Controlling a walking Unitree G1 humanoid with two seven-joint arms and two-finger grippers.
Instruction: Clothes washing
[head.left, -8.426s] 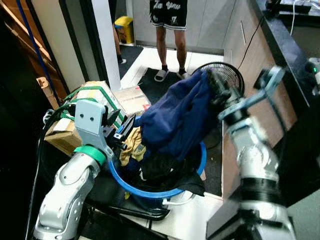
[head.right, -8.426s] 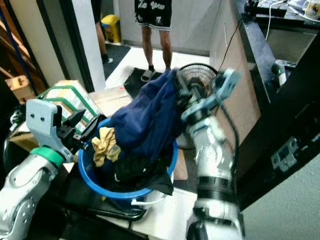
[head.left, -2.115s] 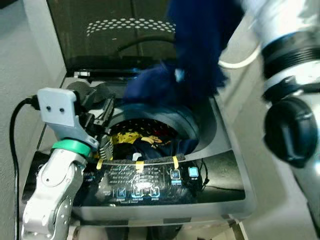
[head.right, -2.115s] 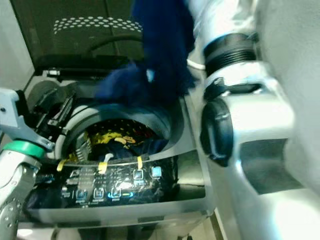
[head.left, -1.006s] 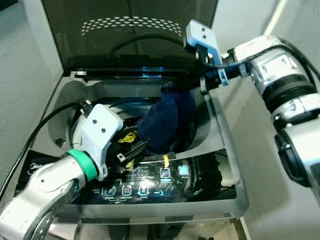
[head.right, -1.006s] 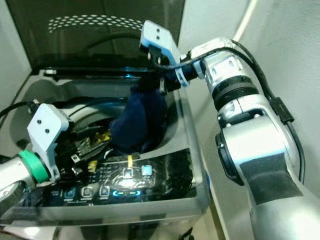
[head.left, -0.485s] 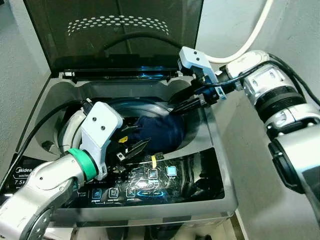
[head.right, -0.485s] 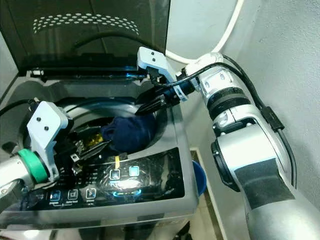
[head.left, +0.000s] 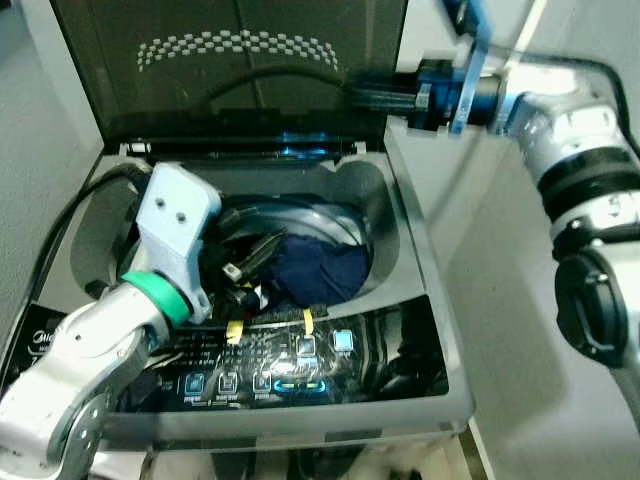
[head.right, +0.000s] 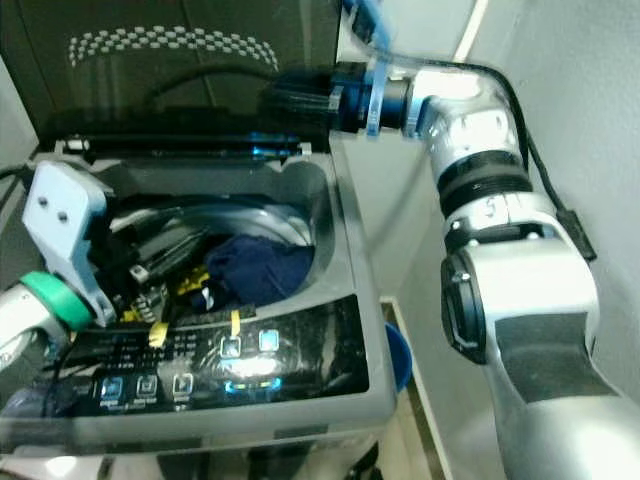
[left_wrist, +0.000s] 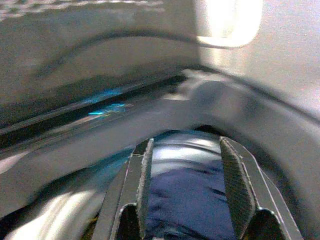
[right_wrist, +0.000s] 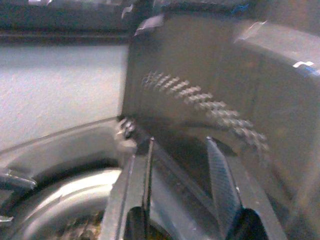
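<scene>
**Left eye view onward: washer loaded, both tools empty**

Left eye view: one grey top-loading washing machine (head.left: 420, 300) with its dark tinted lid (head.left: 230, 70) raised. One dark blue garment (head.left: 320, 270) lies bunched in the drum, toward its right side, over a yellow-patterned item (head.right: 190, 287). Left tool (head.left: 250, 262) sits inside the drum mouth, just beside the garment on its left. Right tool (head.left: 375, 92) is raised at the lid's right edge, well above the garment.

Right eye view: same scene; one lit control panel (head.right: 200, 365) at the front.

Left wrist view: two black fingers (left_wrist: 235, 187) spread apart, gripping nothing; the blue garment lies straight ahead between them, no clear long axis.

Right wrist view: two fingers (right_wrist: 220, 177) parted, empty, pointing at the lid.

Judgement: the left arm is nearer for tucking the garment; the right is nearer the lid.
</scene>
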